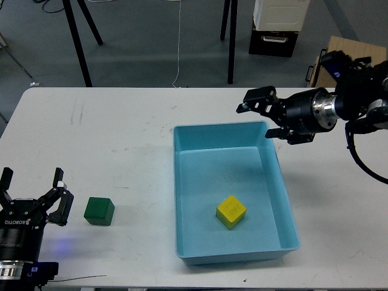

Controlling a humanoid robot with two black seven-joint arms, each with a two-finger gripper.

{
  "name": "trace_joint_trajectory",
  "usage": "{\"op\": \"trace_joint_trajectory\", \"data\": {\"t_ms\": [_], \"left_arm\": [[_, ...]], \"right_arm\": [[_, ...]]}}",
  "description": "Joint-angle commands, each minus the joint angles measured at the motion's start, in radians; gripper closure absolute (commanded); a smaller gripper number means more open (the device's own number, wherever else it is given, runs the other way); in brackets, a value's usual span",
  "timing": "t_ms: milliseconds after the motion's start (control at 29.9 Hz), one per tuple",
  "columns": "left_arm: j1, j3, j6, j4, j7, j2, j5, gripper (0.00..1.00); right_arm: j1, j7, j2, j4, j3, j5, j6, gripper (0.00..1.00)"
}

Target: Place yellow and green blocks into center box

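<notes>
The yellow block (231, 211) lies inside the light blue box (177, 188), near its front middle. The green block (99, 211) sits on the white table left of the box. My right gripper (263, 114) is open and empty, held over the box's far right corner, well away from the yellow block. My left gripper (33, 185) is open and empty at the front left, its fingers just left of the green block and not touching it.
The white table (109, 133) ends at a far edge with grey floor beyond. On the floor stand a black and white bin (276, 27), a wooden cabinet (342, 45) and black stand legs (79, 42).
</notes>
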State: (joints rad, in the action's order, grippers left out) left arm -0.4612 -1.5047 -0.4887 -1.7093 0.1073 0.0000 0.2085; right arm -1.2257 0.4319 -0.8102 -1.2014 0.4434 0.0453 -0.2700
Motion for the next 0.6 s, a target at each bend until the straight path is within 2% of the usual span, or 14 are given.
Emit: {"op": "trace_joint_trajectory", "data": {"t_ms": [0,200,401,468,568], "left_arm": [[0.018,0.001,0.000,0.007,0.000,0.000,0.000,0.00],[0.021,0.001,0.000,0.010,0.002,0.000,0.000,0.00],[0.036,0.015,0.000,0.019,0.000,0.000,0.000,0.00],[0.038,0.023,0.000,0.019,0.000,0.000,-0.001,0.00],[0.041,0.023,0.000,0.019,0.000,0.000,-0.001,0.00]], "right_arm": [[0.099,-0.001,-0.026,0.095,0.147,-0.236,-0.053,0.00],[0.343,-0.005,-0.047,0.161,0.427,-0.458,-0.219,0.00],[0.578,-0.018,-0.044,0.143,0.615,-0.530,-0.219,0.00],[0.668,-0.044,-0.037,0.119,0.661,-0.591,-0.219,0.00],[0.825,-0.108,-0.029,0.068,0.783,-0.636,-0.219,0.00]]}}
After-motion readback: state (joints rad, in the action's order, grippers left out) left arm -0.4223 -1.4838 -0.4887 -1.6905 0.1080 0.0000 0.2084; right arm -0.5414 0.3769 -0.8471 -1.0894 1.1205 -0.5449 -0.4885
